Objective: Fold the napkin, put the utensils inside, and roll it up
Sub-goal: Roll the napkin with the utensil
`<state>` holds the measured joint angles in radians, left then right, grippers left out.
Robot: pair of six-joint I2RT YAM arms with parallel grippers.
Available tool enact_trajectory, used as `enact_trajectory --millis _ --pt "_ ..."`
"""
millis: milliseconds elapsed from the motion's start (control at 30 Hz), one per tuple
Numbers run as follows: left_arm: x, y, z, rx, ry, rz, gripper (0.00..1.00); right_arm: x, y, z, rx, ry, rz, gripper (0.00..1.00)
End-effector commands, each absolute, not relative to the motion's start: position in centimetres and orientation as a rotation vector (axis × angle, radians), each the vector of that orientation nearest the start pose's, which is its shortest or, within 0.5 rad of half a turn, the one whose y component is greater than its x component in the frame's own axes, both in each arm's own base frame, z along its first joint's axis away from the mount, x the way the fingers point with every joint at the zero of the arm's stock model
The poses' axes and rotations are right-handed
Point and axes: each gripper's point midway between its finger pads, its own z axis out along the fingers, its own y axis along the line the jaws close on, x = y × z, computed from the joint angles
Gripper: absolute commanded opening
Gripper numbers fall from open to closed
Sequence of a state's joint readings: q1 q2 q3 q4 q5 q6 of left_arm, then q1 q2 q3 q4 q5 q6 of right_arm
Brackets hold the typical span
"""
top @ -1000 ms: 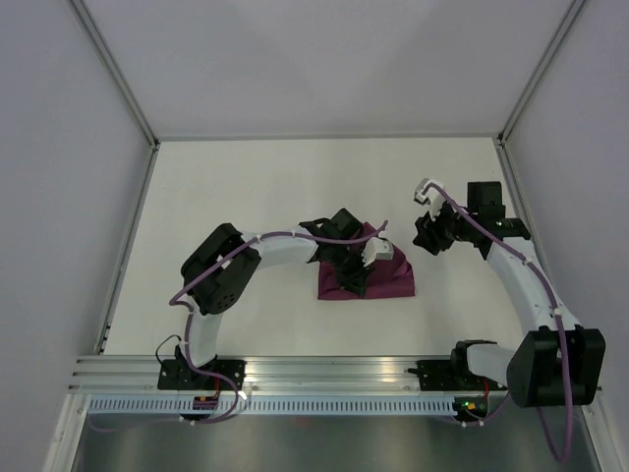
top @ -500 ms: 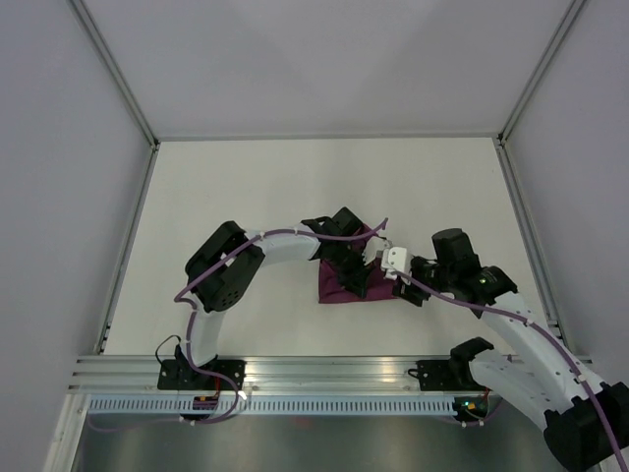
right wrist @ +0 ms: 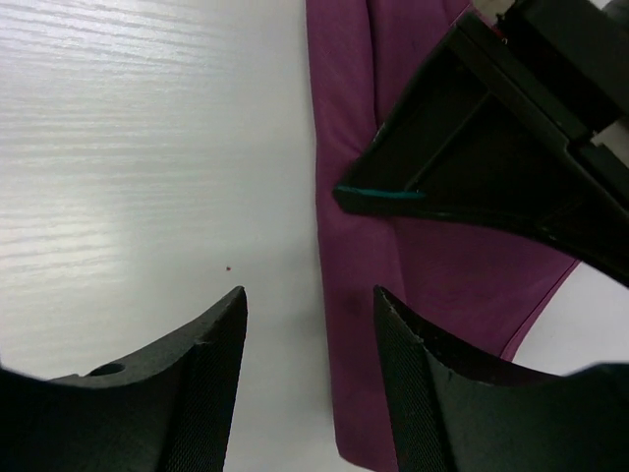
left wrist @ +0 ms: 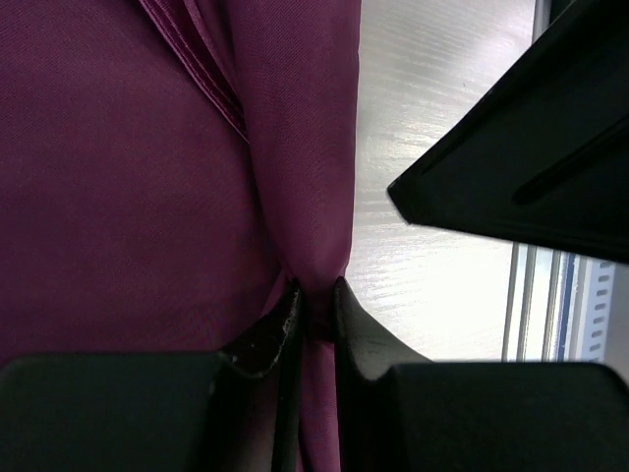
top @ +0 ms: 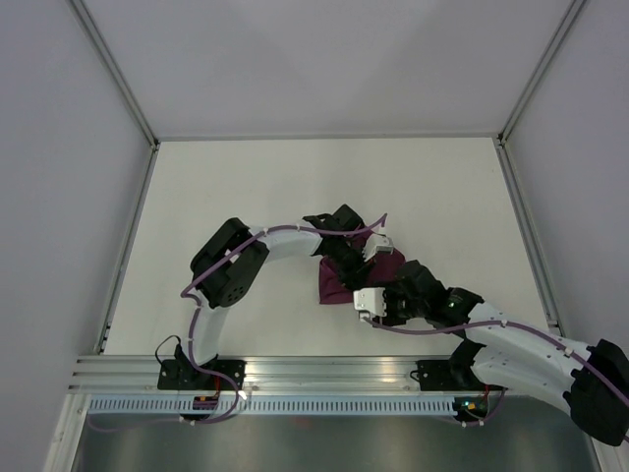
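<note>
Top view first: the left arm (top: 285,241) sweeps up from its base and bends right, its left hand (top: 362,264) tipped down onto the napkin (top: 334,285). The napkin lies bunched into a folded, roughly square heap in the middle of the white counter (top: 246,187). The right arm (top: 521,344) reaches in low and nearly flat from the near right. Its right hand (top: 378,303) sits at the napkin's near edge, close beside the left hand.

Over to the left wrist camera: the left hand (left wrist: 314,315) is clamped tight on a raised ridge of napkin (left wrist: 118,197). The two black fingers (left wrist: 270,334) are squeezed together with only cloth between them. The fabric is magenta-purple with a fine weave and a soft sheen, and stacked folds run off at the upper left. A black wedge-shaped part (left wrist: 531,167) looms at the right over pale, wood-grained counter (left wrist: 432,265).

Right wrist camera now: the right hand (right wrist: 310,383) stands wide apart and grips nothing. Its matte black fingers (right wrist: 211,383) frame bare counter (right wrist: 147,147) and the napkin's (right wrist: 344,246) straight left edge. Above, an angular black housing (right wrist: 491,167) rests on the cloth.
</note>
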<state>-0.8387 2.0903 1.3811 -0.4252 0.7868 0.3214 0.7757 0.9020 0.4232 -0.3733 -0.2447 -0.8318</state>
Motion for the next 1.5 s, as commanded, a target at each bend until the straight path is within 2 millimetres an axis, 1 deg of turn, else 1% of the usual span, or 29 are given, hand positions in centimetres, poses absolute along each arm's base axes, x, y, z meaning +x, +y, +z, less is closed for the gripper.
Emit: enact_trajectory --millis 0,67,200,367,533,667,700,767,800,867,900,933,967,1000,1067,1100,1133,1167,1233,1300,1333,1400,1433,1467 --pt "19.8 -38.7 0.8 1.646 2.211 -1.22 0.02 19.5 19.2 6.4 -1.712 1.537 0.118 0.6" --pt "19.8 -38.7 0.8 1.643 2.211 -1.226 0.02 19.9 19.4 6.1 -1.71 1.531 0.088 0.6" --pt "19.9 -38.7 0.8 1.635 2.214 -1.241 0.02 20.2 19.9 5.5 -1.727 1.521 0.064 0.6" --pt "20.0 -38.7 0.8 1.628 2.221 -1.245 0.02 20.4 19.9 4.6 -1.746 1.53 0.033 0.6" --pt "20.2 -38.7 0.9 1.618 2.225 -1.252 0.02 19.9 20.0 3.9 -1.775 1.532 0.041 0.59" --pt "20.4 -38.7 0.8 1.606 2.234 -1.256 0.02 19.6 19.6 2.9 -1.807 1.545 0.038 0.57" --pt "20.4 -38.7 0.9 1.607 2.233 -1.259 0.02 19.8 19.2 2.7 -1.803 1.559 0.008 0.55" --pt "20.6 -38.7 0.9 1.597 2.24 -1.259 0.02 19.7 19.0 2.3 -1.814 1.568 0.003 0.51" --pt "20.6 -38.7 0.9 1.597 2.238 -1.259 0.02 19.6 18.7 2.0 -1.824 1.574 -0.003 0.45" --pt "20.7 -38.8 1.1 1.586 2.242 -1.264 0.03 19.5 18.5 1.7 -1.832 1.581 -0.008 0.38" --pt "20.9 -38.8 1.2 1.582 2.241 -1.262 0.04 19.4 18.2 1.5 -1.833 1.591 -0.018 0.32" --pt "21.1 -38.8 1.3 1.57 2.248 -1.264 0.07 19.4 18.1 1.3 -1.838 1.598 -0.019 0.3" --pt "21.2 -38.9 1.5 1.557 2.246 -1.28 0.09 19.3 17.9 1.1 -1.843 1.601 -0.024 0.24" --pt "21.2 -39.0 1.7 1.549 2.246 -1.289 0.11 19.3 17.8 0.9 -1.843 1.608 -0.027 0.22" --pt "21.6 -38.9 2.0 1.516 2.255 -1.303 0.19 19.2 17.6 0.6 -1.847 1.62 -0.027 0.15" --pt "22.0 -39.0 2.4 1.501 2.24 -1.31 0.21 19.1 17.5 0.3 -1.854 1.628 -0.027 0.14" --pt "22.5 -38.8 2.7 1.473 2.246 -1.315 0.27 19.0 17.5 0.2 -1.856 1.632 -0.025 0.13" --pt "22.7 -38.8 3.0 1.441 2.255 -1.328 0.3 18.9 17.4 0.0 -1.855 1.642 -0.02 0.1" --pt "24.0 -38.6 4.0 1.391 2.233 -1.325 0.33 18.6 17.5 -0.3 -1.863 1.653 -0.005 0.08" --pt "24.8 -38.3 4.6 1.337 2.238 -1.319 0.37 18.5 17.4 -0.6 -1.866 1.671 0.008 0.07" --pt "26.0 -38.2 5.6 1.303 2.202 -1.319 0.38 18.4 17.5 -0.7 -1.87 1.674 0.016 0.06" --pt "26.8 -37.8 6.5 1.232 2.204 -1.335 0.38 18.3 17.6 -0.8 -1.868 1.686 0.032 0.04" --pt "28.0 -37.5 6.9 1.189 2.193 -1.315 0.38 18.4 17.7 -0.9 -1.865 1.692 0.036 0.03" --pt "28.7 -37.2 7.5 1.154 2.196 -1.276 0.38 18.3 18.0 -0.8 -1.861 1.694 0.069 0.03"
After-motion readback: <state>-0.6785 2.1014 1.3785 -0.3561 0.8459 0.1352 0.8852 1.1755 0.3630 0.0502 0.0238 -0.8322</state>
